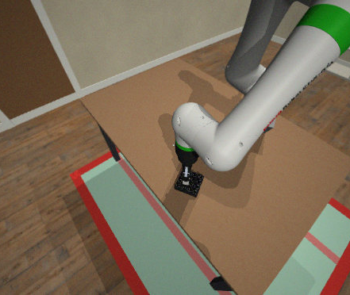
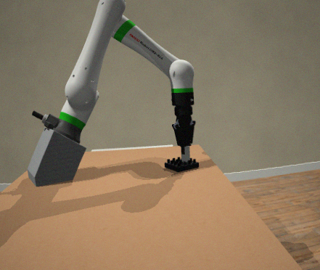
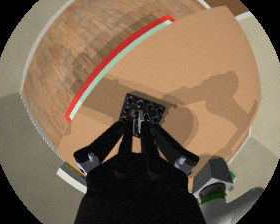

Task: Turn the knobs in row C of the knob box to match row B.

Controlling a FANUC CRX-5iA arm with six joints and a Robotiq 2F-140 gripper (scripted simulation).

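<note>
The black, flat, square knob box [image 1: 195,193] [image 2: 181,168] [image 3: 156,113] is seen on the brown table top [image 1: 279,198] [image 2: 161,225] [image 3: 201,55], under the black 2-finger gripper [image 1: 186,181] [image 2: 185,159] [image 3: 136,114]. The jaws are nearly closed, with their tips down among the short black cylindrical knobs; whether a knob is gripped between them cannot be told, because the fingers hide this place.

The row and the white lines are too small to be read, so it cannot be said which knob is being worked. Probably a grip for turning is being tried. If the grip is off-centre, the knob may be slipped over and left short of its mark. If a finger is pressed against a near knob during the turn, a setting outside row C may be spoiled. By turning past an end stop, the whole box could be twisted; by lifting too early, it could be tipped from its feet.
</note>
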